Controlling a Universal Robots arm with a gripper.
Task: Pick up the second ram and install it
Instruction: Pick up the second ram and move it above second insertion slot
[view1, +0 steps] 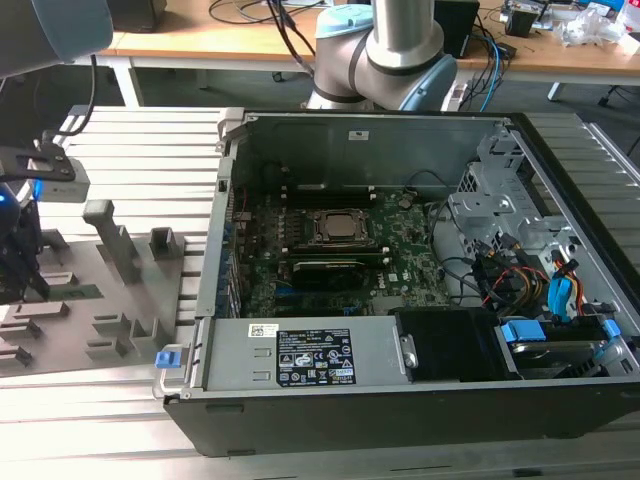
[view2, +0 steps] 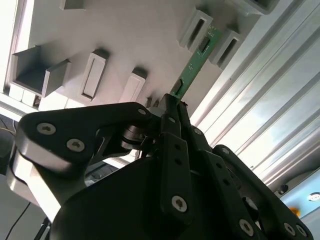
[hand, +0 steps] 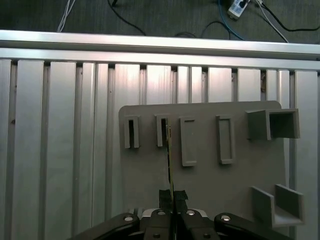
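One stick in hand: claw (hand: 171, 194) is pressed together on the second ram (hand: 169, 159), pinching its near end edge-on. The pads are flat on both faces in both wrist views.

Location: the second ram (view2: 194, 65) is over the grey holder plate (hand: 215, 185) on the aluminium counter (hand: 60, 150). Its far end sits between two slotted blocks (view2: 192, 27) of the holder. Can't tell if that end has cleared the slot or is resting in it.

In the exterior view the claw (view1: 20, 262) is at that view's far left, well apart from the open computer case (view1: 350, 140) and its motherboard (view1: 405, 235).

Step, my read: this is the pick-up half. The grasp is made, and nothing is seated in the case from this grip yet.

What any move from here needs, as I judge it:
- pull straight along the slot, no twist, since the board is thin and held by one end only
- keep the pinch firm, because that overhang gives the free end leverage to pivot
- hold the stick's long axis square, as a skew here carries into the socket alignment
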